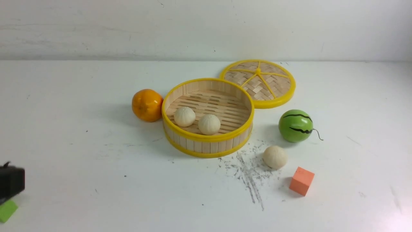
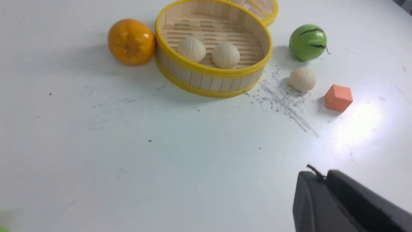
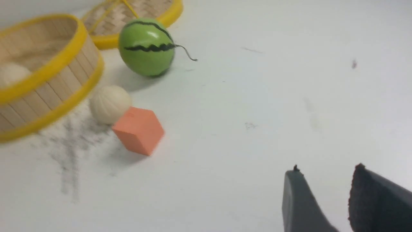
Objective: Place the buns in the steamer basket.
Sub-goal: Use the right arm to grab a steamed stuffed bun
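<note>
The steamer basket (image 1: 208, 138) stands mid-table with two buns inside, one at the left (image 1: 184, 116) and one beside it (image 1: 209, 124). The third bun (image 1: 275, 157) lies on the table right of the basket, between the watermelon ball and the orange-pink cube; it also shows in the left wrist view (image 2: 302, 79) and the right wrist view (image 3: 109, 103). My left gripper (image 2: 325, 175) is nearly shut and empty, far back at the table's near left (image 1: 11, 182). My right gripper (image 3: 325, 172) is open and empty, well clear of the bun; it is out of the front view.
An orange (image 1: 147, 105) touches the basket's left side. The woven lid (image 1: 257, 82) lies flat behind the basket. A green striped watermelon ball (image 1: 296, 125) and an orange-pink cube (image 1: 301, 180) flank the loose bun. A green block (image 1: 7, 210) lies under my left gripper.
</note>
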`<action>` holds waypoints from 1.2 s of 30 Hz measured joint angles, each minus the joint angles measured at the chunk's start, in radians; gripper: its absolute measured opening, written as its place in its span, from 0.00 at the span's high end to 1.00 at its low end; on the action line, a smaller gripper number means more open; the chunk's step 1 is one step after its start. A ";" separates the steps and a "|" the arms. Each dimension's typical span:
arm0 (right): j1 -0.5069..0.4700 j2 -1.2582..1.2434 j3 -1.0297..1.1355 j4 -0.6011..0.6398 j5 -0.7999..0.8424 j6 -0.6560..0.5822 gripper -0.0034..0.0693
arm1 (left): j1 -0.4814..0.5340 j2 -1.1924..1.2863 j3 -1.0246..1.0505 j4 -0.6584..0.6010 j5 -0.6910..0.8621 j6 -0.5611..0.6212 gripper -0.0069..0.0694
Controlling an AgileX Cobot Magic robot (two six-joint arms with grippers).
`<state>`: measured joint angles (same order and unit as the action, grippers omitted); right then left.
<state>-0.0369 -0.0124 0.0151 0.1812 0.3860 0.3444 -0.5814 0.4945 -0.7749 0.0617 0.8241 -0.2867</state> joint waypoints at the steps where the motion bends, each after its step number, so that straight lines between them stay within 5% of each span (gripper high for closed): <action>1: 0.000 0.000 0.000 0.082 0.003 0.068 0.62 | 0.000 -0.012 0.026 0.000 -0.009 0.000 0.86; 6: 0.000 0.000 0.006 0.388 0.013 0.338 0.62 | 0.000 -0.083 0.162 -0.008 -0.148 0.000 0.86; 15: 0.000 0.000 0.009 0.343 -0.024 0.335 0.62 | 0.000 -0.096 0.278 -0.011 -0.243 0.000 0.86; 21: 0.000 0.056 -0.139 0.317 0.031 -0.032 0.67 | 0.000 -0.096 0.283 -0.011 -0.247 0.000 0.86; 27: 0.000 0.417 -0.507 0.263 0.301 -0.549 0.95 | 0.000 -0.096 0.283 -0.011 -0.266 0.000 0.85; 30: 0.000 0.607 -0.663 0.245 0.462 -0.762 0.98 | 0.000 -0.096 0.283 -0.011 -0.266 0.000 0.84; 36: 0.076 0.970 -0.935 0.233 0.648 -0.904 0.98 | 0.000 -0.096 0.283 -0.015 -0.256 0.000 0.83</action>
<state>0.0391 0.9579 -0.9198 0.4146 1.0341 -0.5600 -0.5814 0.3981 -0.4916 0.0463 0.5677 -0.2863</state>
